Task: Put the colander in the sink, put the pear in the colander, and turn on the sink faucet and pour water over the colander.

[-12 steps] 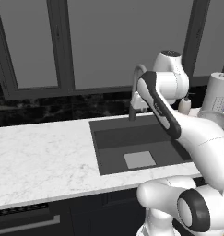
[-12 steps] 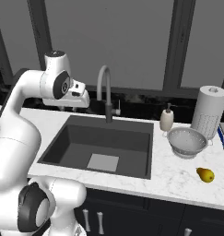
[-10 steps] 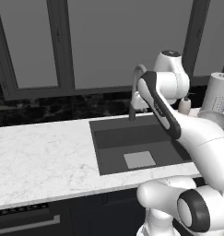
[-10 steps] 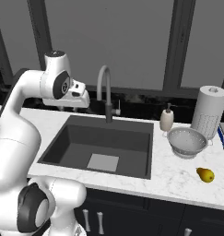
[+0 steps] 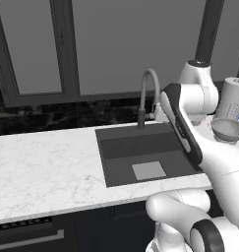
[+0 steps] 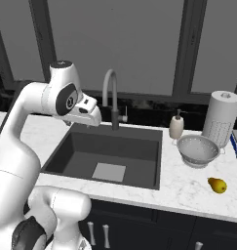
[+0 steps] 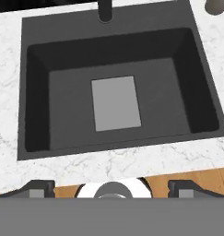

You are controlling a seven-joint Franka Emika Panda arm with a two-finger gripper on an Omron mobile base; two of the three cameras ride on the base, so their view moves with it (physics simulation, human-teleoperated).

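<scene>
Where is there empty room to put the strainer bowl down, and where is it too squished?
The sink is bare inside, nothing on its pale bottom patch. The white counter left of the sink is a wide free stretch too. It is crowded on the right of the sink: the colander, soap bottle, paper towel roll and pear sit near each other.

Sink (image 6: 110, 151) basin lies open; faucet (image 6: 110, 97) rises at its back edge.

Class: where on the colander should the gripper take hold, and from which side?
Grip the colander by its thin rim, coming from above: it sits upright and open-topped on the counter. Its bowl looks too wide for the jaws. The near rim is probably safest, away from the paper towel roll.
</scene>
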